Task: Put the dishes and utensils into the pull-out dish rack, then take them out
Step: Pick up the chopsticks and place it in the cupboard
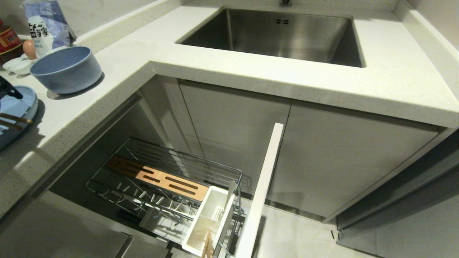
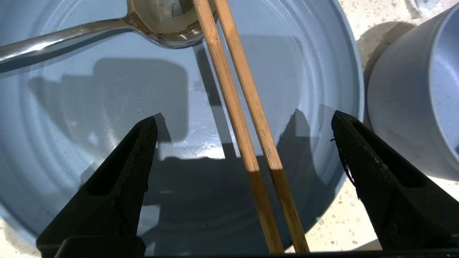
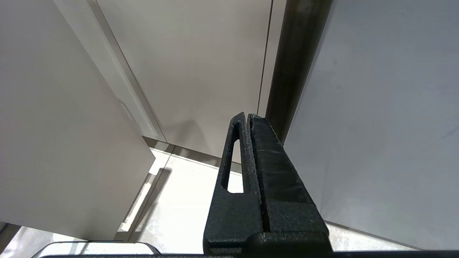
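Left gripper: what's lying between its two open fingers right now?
In the left wrist view, the chopsticks run between the left gripper's open fingers, resting on the pale-blue plate; neither finger touches them.

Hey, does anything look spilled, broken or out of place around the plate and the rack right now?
Nothing looks spilled or damaged. The chopsticks lie side by side across the pale-blue plate, their tips over the spoon, between the open left gripper. The bowl stands upright beside the plate. The pull-out dish rack is open.

You see matte pale-blue plate and bowl, bare light-wood chopsticks and a mirror-bright metal spoon. The counter is speckled stone; the rack is shiny chrome wire.
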